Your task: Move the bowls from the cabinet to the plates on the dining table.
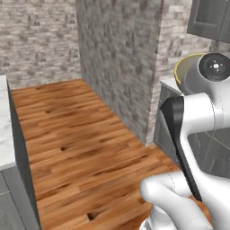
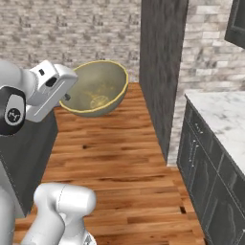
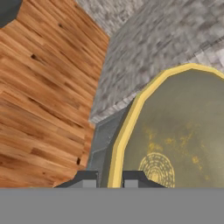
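One bowl (image 2: 97, 89) in our gripper (image 3: 109, 178), carried high over the floor (image 2: 119, 158).

We see the jaws closed tight on the bowl's yellowish rim, one fingertip (image 3: 85, 180) outside the wall and the other inside. It hangs tilted on its side in the right base view, mouth toward that camera; its olive inside holds nothing, with only pale speckles and a ringed mark at the bottom. Below lies warm wood plank flooring. A dark grey brick pillar (image 2: 161, 72) stands just beyond the bowl, with paler brick wall (image 2: 67, 28) behind it. To the right a marble counter (image 2: 220, 112) tops dark panelled cupboards (image 2: 210, 191), and a corner of the cabinet (image 1: 211, 20) shows above.
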### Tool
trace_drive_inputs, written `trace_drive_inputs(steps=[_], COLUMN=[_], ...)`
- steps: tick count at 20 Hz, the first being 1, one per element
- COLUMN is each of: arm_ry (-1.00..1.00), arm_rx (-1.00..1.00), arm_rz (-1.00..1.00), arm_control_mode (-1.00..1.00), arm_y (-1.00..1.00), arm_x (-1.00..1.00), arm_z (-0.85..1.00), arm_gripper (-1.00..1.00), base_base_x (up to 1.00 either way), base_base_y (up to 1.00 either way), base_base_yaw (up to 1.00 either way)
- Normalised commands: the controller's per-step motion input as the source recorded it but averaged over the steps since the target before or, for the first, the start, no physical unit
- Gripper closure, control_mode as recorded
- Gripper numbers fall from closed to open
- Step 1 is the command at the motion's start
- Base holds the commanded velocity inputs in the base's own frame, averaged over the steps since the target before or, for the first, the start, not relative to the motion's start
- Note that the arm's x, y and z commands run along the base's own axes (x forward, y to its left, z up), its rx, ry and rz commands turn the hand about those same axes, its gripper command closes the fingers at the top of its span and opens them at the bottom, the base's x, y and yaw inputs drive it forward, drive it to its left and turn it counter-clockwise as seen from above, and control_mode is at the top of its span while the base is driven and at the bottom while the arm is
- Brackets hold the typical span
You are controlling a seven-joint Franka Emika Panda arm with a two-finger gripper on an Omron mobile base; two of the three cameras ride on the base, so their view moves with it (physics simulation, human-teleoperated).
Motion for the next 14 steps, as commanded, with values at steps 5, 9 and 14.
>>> trace_drive_inputs(steps=[5,9,14], arm_ry=[0.00,0.00,0.00], arm_rx=[0.00,0.00,0.00], arm_rz=[0.00,0.00,0.00], arm_control_mode=[1.00,1.00,1.00], arm_y=[0.00,0.00,0.00], arm_x=[0.00,0.00,0.00], arm_z=[0.00,0.00,0.00], arm_gripper=[1.00,1.00,1.00], base_base_x=[0.00,0.00,0.00], base_base_y=[0.62,0.71,0.77], base_base_yaw=[0.00,0.00,0.00])
